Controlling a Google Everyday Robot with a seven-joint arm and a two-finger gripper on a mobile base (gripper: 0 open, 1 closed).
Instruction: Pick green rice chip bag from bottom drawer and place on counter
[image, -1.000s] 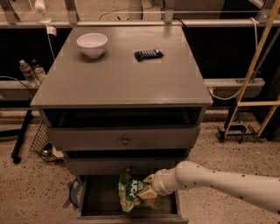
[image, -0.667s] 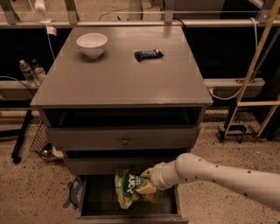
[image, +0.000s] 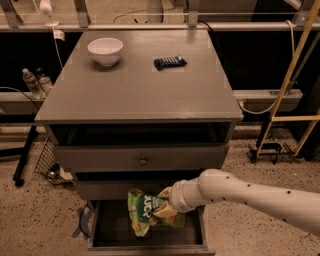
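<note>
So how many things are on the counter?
2: white bowl back left, black snack bar back centre-right. The gripper holds the green rice chip bag over the bottom drawer.

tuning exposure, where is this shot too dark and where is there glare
Camera view: the bottom drawer interior is deep in shadow around the gripper holding the green rice chip bag; the counter is evenly lit with mild sheen, no harsh glare.
</note>
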